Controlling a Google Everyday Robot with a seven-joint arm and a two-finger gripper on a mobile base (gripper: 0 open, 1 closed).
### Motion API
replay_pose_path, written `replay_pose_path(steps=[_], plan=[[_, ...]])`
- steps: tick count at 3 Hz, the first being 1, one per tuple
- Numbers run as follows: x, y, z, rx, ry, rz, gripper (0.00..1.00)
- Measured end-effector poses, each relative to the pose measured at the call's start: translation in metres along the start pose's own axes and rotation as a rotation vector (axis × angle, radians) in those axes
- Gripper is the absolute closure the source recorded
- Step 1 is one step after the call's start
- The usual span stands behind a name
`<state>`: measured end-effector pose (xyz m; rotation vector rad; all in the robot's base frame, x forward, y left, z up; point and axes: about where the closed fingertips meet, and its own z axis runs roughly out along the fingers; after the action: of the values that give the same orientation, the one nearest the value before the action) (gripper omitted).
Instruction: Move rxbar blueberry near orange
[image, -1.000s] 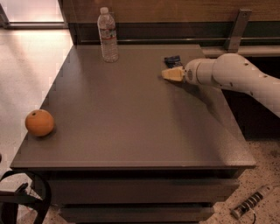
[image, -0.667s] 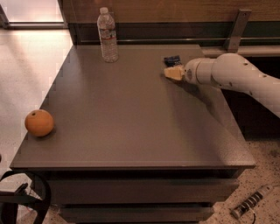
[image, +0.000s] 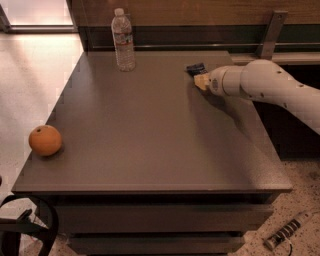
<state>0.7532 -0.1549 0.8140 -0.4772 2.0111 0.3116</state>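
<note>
The rxbar blueberry (image: 196, 68), a small dark navy bar, lies flat near the table's far right edge. My gripper (image: 201, 81), on a white arm reaching in from the right, is low over the table just in front of the bar, at or nearly touching its near edge. The bar is partly hidden behind the gripper's tip. The orange (image: 45, 140) sits at the near left corner of the table, far from the bar and the gripper.
A clear plastic water bottle (image: 123, 40) stands upright at the back left of the grey table (image: 150, 130). A wall and a rail run behind the table. A power strip (image: 286, 231) lies on the floor at the lower right.
The gripper has shifted slightly back and right, closer to the bar. The bar, orange and bottle have not moved.
</note>
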Motion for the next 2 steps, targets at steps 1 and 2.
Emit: replay_pose_path(steps=[1, 2], plan=[[0.0, 0.0, 0.0, 0.0, 0.0, 0.0, 1.0], [-0.014, -0.005, -0.001, -0.03, -0.009, -0.006, 1.0]])
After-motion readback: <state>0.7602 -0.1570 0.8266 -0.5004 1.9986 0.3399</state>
